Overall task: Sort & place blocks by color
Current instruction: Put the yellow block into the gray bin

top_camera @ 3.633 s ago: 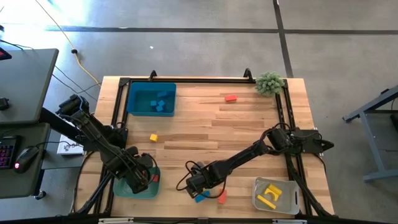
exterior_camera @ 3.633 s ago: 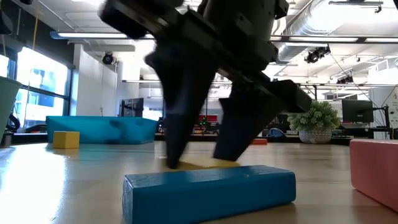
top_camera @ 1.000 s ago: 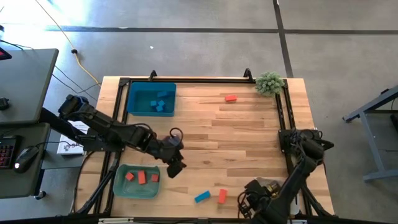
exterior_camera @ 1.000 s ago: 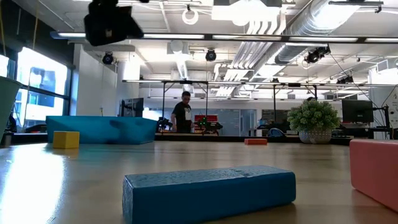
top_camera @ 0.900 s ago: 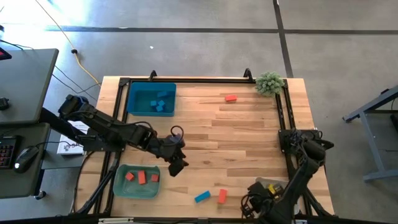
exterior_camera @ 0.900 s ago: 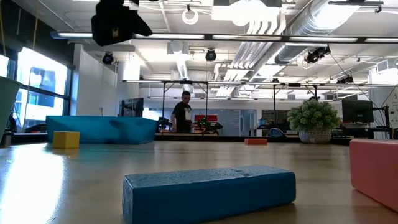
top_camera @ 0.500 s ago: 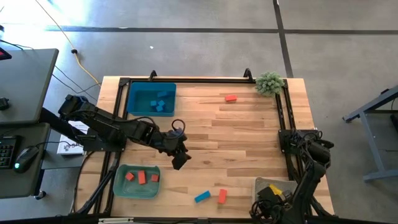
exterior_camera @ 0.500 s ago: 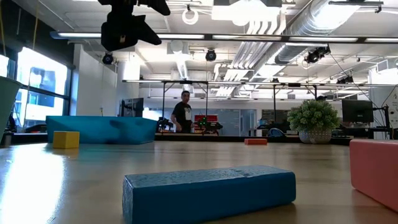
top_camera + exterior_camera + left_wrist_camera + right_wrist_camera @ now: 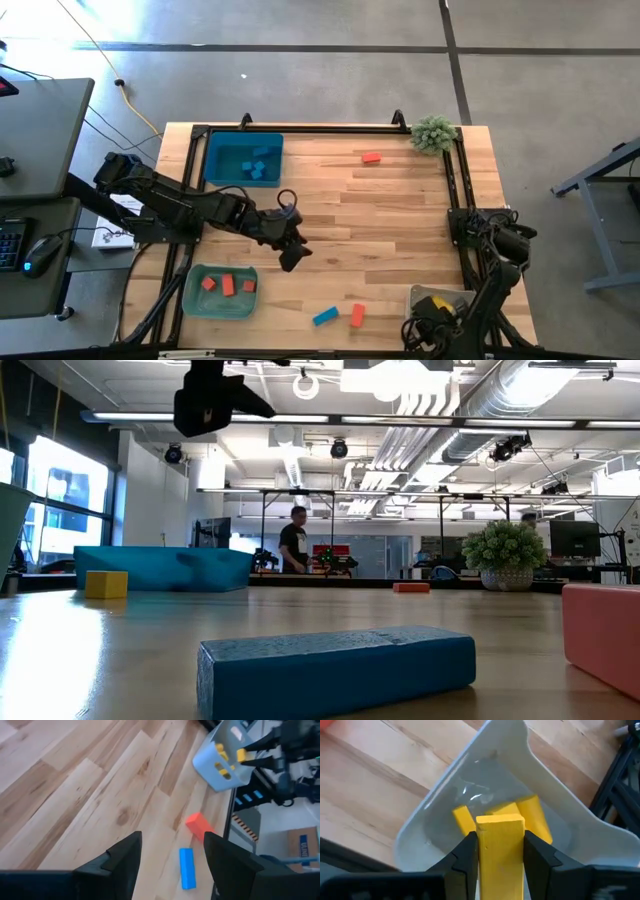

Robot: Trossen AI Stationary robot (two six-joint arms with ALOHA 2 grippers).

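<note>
My left gripper (image 9: 292, 255) (image 9: 172, 865) hangs open and empty above the table's middle, left of centre. A blue bar (image 9: 324, 316) (image 9: 187, 868) and a red-orange block (image 9: 357, 316) (image 9: 199, 825) lie flat near the near edge, beyond it. My right gripper (image 9: 437, 312) (image 9: 500, 855) is over the clear bin (image 9: 462, 300) (image 9: 485, 780), shut on a yellow block. More yellow blocks (image 9: 532, 812) lie in that bin. Another red-orange block (image 9: 371, 157) lies near the far edge. A yellow cube (image 9: 106, 583) shows in the low view; the left arm hides it from above. My right gripper pinches a yellow block (image 9: 500, 832) between its two fingers (image 9: 466, 855), one on each side face. The fingers come from above, pointing down into the clear bin. The block is lifted clear over the bin's inside, above the yellow blocks lying there.
A blue bin (image 9: 243, 160) with blue blocks stands at the far left. A green bin (image 9: 220, 292) with red-orange blocks stands at the near left. A small green plant (image 9: 433, 132) sits at the far right corner. A black frame (image 9: 455, 180) edges the table. A person stands far off in the room (image 9: 295, 545).
My left gripper has drifted toward the table's right, staying open and raised. My right gripper, carrying the yellow block, has moved toward the right edge, from beside the clear bin to over it. The blocks on the table have stayed put.
</note>
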